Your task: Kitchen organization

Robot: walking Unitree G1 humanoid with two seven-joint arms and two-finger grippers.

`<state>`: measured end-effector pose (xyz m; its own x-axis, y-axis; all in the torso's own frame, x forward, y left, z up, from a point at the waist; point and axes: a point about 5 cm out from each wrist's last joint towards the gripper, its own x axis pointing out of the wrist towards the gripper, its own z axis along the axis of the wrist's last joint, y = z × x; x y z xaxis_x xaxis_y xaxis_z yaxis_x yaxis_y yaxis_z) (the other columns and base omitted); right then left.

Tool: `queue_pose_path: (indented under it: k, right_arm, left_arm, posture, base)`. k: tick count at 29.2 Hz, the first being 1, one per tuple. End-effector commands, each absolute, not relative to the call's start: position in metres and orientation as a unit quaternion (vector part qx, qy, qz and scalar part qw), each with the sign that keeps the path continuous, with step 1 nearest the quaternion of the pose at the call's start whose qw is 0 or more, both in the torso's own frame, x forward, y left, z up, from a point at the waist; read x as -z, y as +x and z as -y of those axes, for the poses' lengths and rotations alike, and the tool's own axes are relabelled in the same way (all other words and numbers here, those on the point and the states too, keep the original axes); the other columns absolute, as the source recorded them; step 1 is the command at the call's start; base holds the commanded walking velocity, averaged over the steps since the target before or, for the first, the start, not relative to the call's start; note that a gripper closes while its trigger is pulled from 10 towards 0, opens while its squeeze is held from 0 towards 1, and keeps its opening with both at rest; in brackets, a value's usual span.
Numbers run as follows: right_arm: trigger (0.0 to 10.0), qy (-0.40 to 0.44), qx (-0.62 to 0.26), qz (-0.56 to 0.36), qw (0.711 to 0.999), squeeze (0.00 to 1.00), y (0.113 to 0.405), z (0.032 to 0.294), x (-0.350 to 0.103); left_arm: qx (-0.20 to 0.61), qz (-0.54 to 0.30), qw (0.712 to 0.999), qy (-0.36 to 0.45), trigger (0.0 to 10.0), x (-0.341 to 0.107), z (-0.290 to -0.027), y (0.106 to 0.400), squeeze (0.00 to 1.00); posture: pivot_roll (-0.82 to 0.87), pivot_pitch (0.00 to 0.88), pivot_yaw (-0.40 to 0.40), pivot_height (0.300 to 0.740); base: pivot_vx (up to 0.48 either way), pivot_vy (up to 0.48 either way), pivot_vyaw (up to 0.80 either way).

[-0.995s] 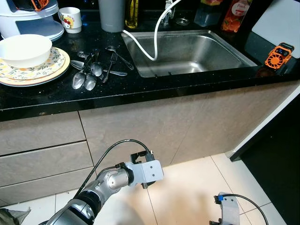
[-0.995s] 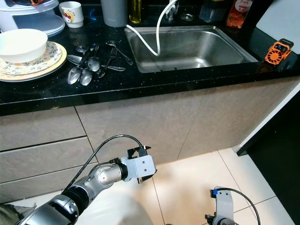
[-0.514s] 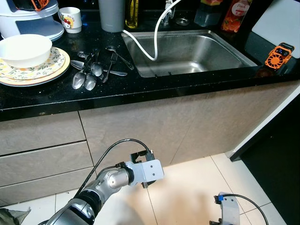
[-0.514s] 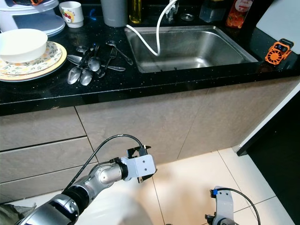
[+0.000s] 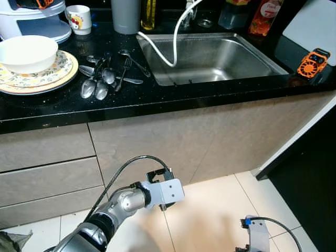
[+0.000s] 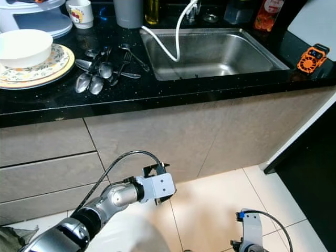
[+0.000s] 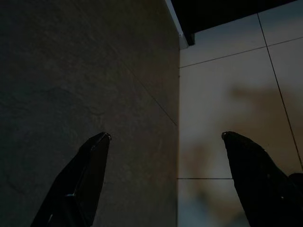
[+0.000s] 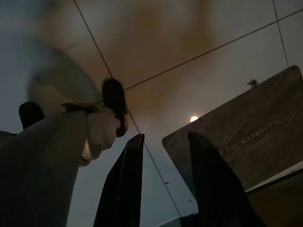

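On the black counter lies a loose pile of spoons and forks (image 5: 105,76), beside a white bowl (image 5: 27,52) that rests on patterned plates (image 5: 65,71). A white mug (image 5: 80,18) stands behind them. My left arm (image 5: 157,193) is held low in front of the beige cabinet, far below the counter. Its gripper (image 7: 165,137) is open, fingers wide apart, with nothing between them, facing the cabinet front and the tiled floor. My right arm (image 5: 255,236) hangs idle near the floor; its gripper (image 8: 164,137) stands open by a narrow gap and holds nothing.
A steel sink (image 5: 252,52) with a white hose (image 5: 157,52) sits to the right of the cutlery. A grey cup (image 5: 125,16), bottles (image 5: 261,18) and a white appliance (image 5: 31,23) line the back. An orange gadget (image 5: 311,62) lies at the counter's right end. Drawers (image 5: 42,178) are at lower left.
The head view has shifted very slightly. The arms and the things on the counter have stayed where they were.
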<state>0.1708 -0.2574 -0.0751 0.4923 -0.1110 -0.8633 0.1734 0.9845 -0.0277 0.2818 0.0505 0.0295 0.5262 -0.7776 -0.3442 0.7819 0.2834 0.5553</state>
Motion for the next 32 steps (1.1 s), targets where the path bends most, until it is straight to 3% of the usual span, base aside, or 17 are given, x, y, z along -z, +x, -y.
queue_pose_path:
  k: [1,32]
  right_arm:
    - [10.0,0.024,0.085,-0.506,0.858,0.0,0.1669,0.2624,0.0753]
    - [10.0,0.023,0.093,-0.502,0.859,0.0,0.1681,0.2691,0.0724]
  left_arm:
    - [0.495,-0.009,0.798,0.344,10.0,-0.0258,-0.0435,0.2775,0.0]
    - [0.495,-0.014,0.8,0.338,10.0,-0.0291,-0.0363,0.2813,0.0]
  posture:
    - [0.13,0.1,-0.095,0.74]
    - [0.13,0.099,-0.107,0.74]
  base:
    - [0.0,0.0,0.0]
    - [0.0,0.0,0.0]
